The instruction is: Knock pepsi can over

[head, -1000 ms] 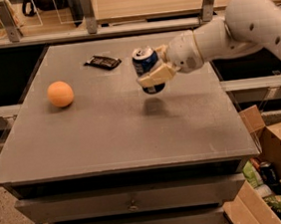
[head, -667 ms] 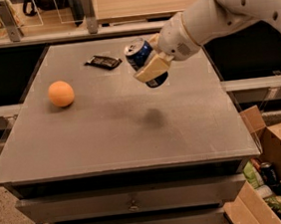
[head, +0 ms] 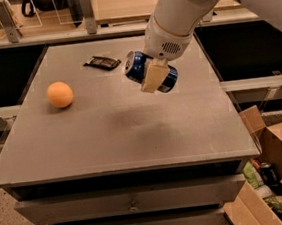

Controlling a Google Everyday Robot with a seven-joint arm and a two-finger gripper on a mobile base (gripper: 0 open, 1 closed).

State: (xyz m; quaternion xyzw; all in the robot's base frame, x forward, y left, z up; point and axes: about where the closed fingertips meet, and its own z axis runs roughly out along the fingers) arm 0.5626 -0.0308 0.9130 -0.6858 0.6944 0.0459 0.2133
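The gripper (head: 153,76) is in the upper middle of the frame, at the end of the big white arm (head: 180,10) that comes in from the top right. It is squeezed tight on the pepsi can (head: 134,68). One tan finger (head: 153,78) lies across the front of the can, and the other one is hidden behind it.

The can is up in the air, not on the table (head: 109,148). It is tipped almost flat, with its silver top facing the upper left. A soft dark shadow sits on the table below it, a bit lower in the frame.

An orange ball (head: 59,94) rests on the left side of the table, well apart from the can. A small dark wrapper (head: 102,62) lies near the far edge, to the upper left of the can. A cardboard box (head: 280,145) full of things stands on the floor at the lower right.

The can looks smooth and hard, so it could slip. If it is empty it is light and may dent when squeezed, so the middle of its side is the best place to grip. It is round, so once it lies on its side it will likely roll, and the table has no wall to stop it
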